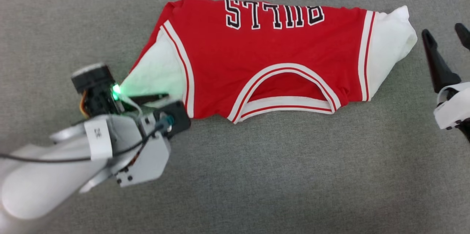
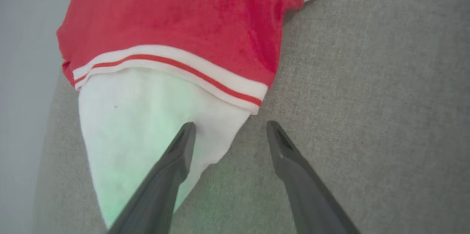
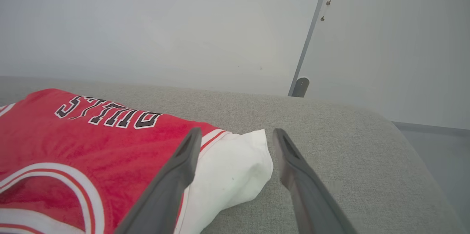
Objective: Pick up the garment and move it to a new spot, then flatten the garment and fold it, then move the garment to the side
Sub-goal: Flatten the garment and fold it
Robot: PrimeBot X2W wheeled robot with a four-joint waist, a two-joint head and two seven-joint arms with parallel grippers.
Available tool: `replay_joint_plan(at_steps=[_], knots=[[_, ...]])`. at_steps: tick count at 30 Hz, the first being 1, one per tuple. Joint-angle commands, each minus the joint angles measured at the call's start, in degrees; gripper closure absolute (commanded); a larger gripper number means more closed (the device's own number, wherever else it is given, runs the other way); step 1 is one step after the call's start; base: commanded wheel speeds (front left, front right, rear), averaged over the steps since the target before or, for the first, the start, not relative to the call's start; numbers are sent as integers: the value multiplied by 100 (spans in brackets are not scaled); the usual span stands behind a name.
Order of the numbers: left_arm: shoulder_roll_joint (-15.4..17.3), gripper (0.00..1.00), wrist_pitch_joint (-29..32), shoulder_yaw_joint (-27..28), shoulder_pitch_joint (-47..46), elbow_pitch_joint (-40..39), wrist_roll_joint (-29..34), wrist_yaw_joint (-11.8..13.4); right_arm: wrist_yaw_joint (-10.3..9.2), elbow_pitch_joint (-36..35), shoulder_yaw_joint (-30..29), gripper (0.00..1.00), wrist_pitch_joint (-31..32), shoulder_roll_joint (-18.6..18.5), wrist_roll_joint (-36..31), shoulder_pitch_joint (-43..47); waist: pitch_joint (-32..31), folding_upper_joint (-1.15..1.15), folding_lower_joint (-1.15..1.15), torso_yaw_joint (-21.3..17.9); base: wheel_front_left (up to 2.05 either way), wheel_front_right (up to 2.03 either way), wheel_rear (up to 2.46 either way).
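We saw the red jersey-style shirt with white sleeves and black block letters spread on the grey fabric counter, long axis running sleeve to sleeve. Our left end effector, released, hung at the shirt's left sleeve tip, one finger over it. The right end effector, also released and empty, stood just beside the opposite sleeve.

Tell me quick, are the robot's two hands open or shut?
Left gripper: open, empty, at the white sleeve of the red jersey-style shirt with black letters.
Right gripper: open, empty.
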Motion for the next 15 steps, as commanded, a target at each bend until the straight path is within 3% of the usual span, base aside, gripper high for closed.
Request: replay_joint_plan(at_steps=[1, 10, 11, 12, 13, 15], knots=[[9, 0, -37, 0, 97, 3, 50, 12, -6, -53, 23, 0, 5, 25, -40, 52, 36, 0, 0, -33, 0, 0, 0], [-20, 0, -339, -6, 178, 175, 599, 12, -6, -226, 179, 0, 138, 62, -49, 10, 107, 0, 0, -19, 0, 0, 0], [-27, 7, -383, -7, 174, 232, 670, 12, -6, -232, 196, 0, 149, 49, -37, 18, 110, 0, 0, -16, 0, 0, 0], [-42, 24, -449, -8, 159, 286, 716, 12, -6, -238, 210, 0, 157, 36, -31, 27, 110, 0, 0, -13, 0, 0, 0], [-62, 49, -508, -8, 151, 337, 738, 12, -6, -244, 238, 0, 189, 21, -30, 42, 108, 0, 0, -10, 0, 0, 0], [-101, 65, -594, -8, 164, 428, 785, 12, -6, -252, 299, 0, 222, -16, -25, 69, 102, 0, 0, -7, 0, 0, 0]])
